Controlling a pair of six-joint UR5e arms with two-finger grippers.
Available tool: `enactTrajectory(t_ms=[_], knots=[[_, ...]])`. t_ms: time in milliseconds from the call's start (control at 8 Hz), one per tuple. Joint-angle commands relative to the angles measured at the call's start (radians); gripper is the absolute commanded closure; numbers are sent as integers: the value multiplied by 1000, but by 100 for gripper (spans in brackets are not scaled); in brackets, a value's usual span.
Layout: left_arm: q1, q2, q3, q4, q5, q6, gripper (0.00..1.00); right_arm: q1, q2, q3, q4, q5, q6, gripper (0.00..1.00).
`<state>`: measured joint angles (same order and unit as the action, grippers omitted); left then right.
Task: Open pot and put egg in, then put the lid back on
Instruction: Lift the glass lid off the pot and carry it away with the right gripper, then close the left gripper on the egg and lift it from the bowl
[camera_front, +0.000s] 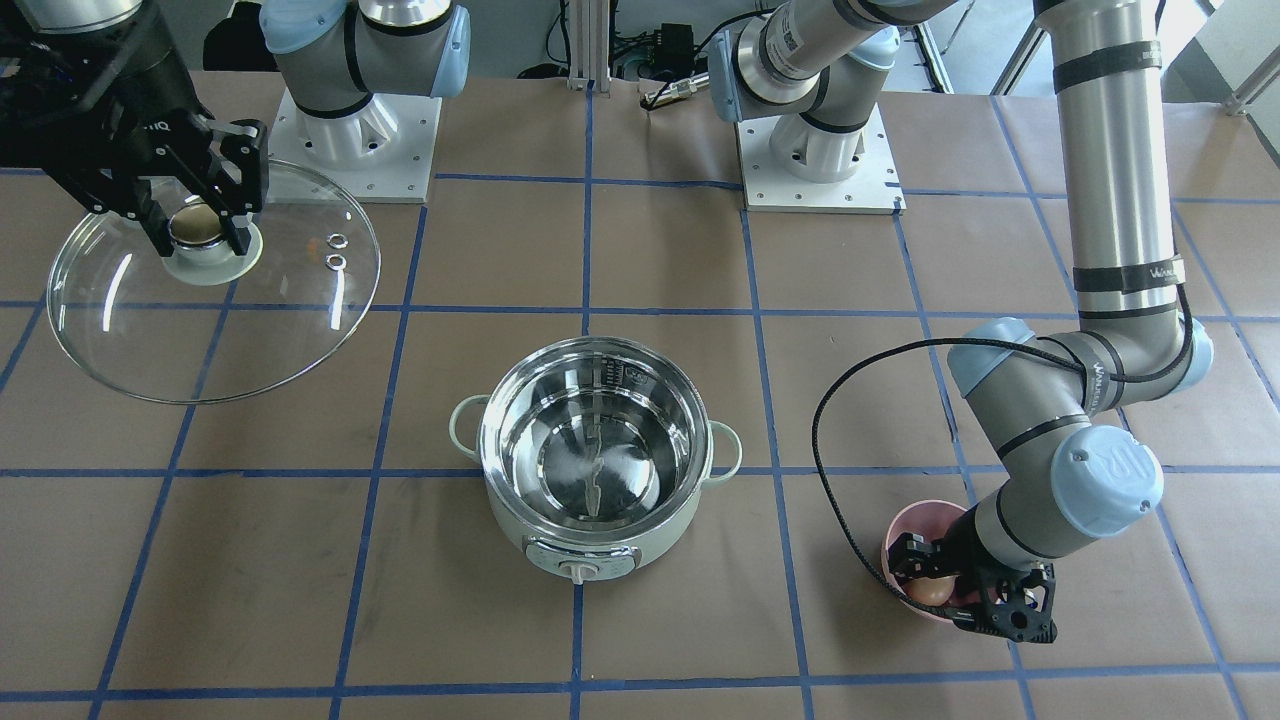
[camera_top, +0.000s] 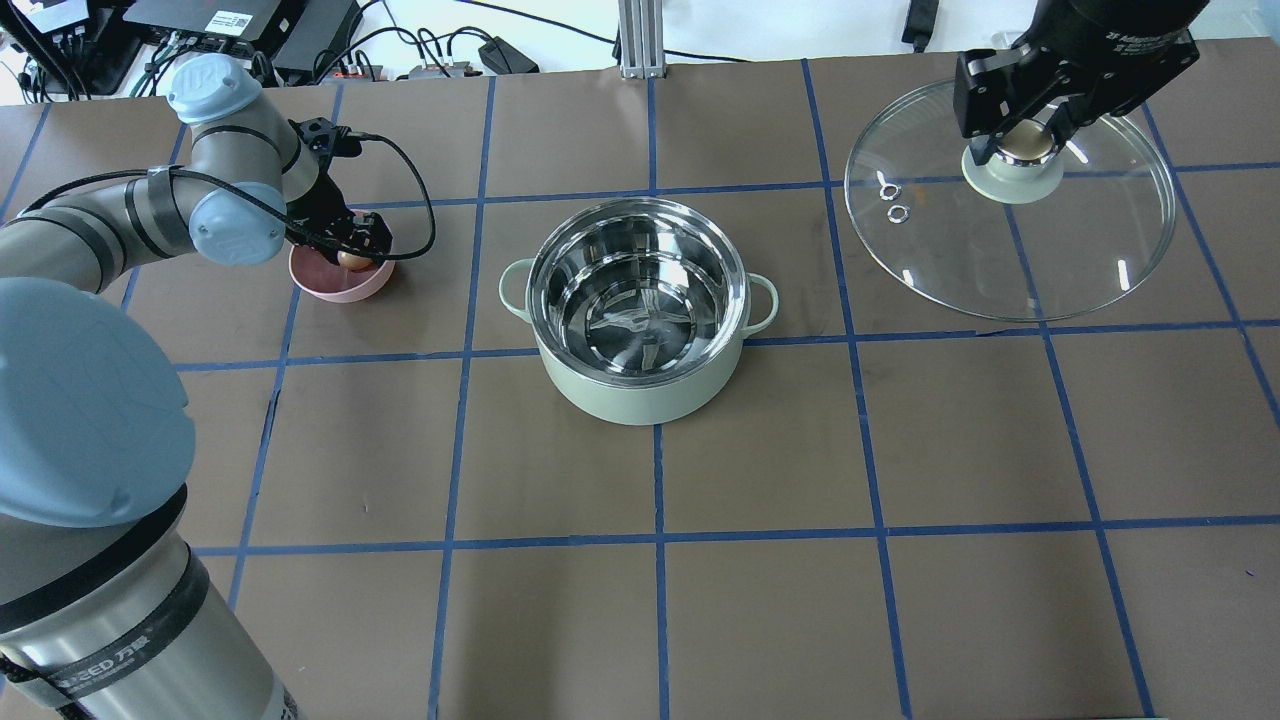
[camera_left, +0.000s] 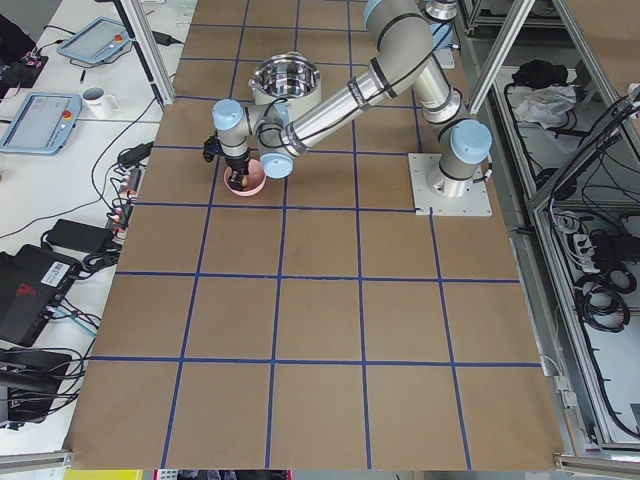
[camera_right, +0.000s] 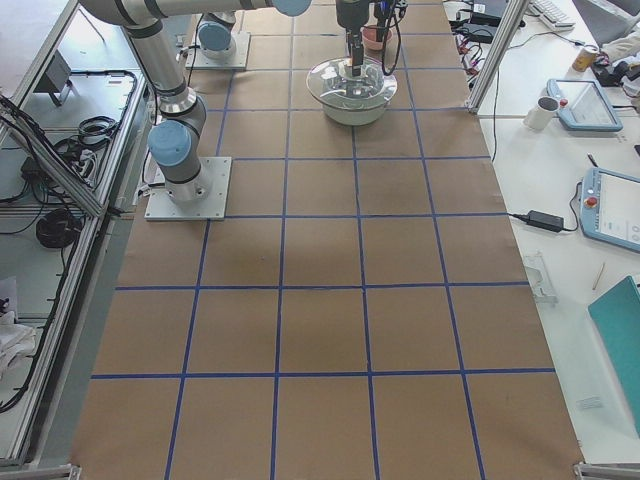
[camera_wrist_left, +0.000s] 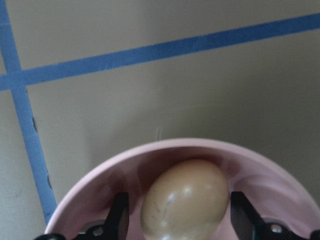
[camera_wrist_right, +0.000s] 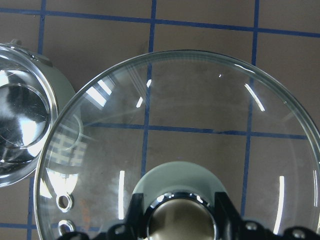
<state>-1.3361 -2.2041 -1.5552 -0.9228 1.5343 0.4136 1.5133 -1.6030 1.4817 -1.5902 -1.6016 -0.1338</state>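
Observation:
The mint-green pot (camera_top: 640, 400) stands open at the table's middle, its steel inside empty; it also shows in the front view (camera_front: 520, 535). The tan egg (camera_wrist_left: 182, 200) lies in a pink bowl (camera_top: 335, 292). My left gripper (camera_top: 352, 256) reaches down into the bowl, its fingers (camera_wrist_left: 121, 215) on either side of the egg, with a small gap on one side. My right gripper (camera_top: 1020, 140) is shut on the knob of the glass lid (camera_top: 1000, 260) and holds it off to the pot's side, as the right wrist view (camera_wrist_right: 200, 115) shows.
The table is covered in brown paper with a blue tape grid. The pink bowl (camera_front: 905, 525) sits about one grid square from the pot on my left. The arm bases (camera_front: 820, 160) stand at the table's robot side. A black cable (camera_front: 830, 480) loops from the left wrist.

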Motion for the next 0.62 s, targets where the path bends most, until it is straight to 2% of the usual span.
enactTrajectory(t_ms=[0, 125, 500], knots=[[0, -3, -2, -10, 4, -1, 55, -2, -6, 0, 7, 2, -6, 100], [0, -2, -2, -13, 4, -3, 59, -2, -6, 0, 9, 3, -4, 100], [0, 24, 6, -68, 4, -10, 60, -2, -6, 0, 12, 0, -3, 100]])
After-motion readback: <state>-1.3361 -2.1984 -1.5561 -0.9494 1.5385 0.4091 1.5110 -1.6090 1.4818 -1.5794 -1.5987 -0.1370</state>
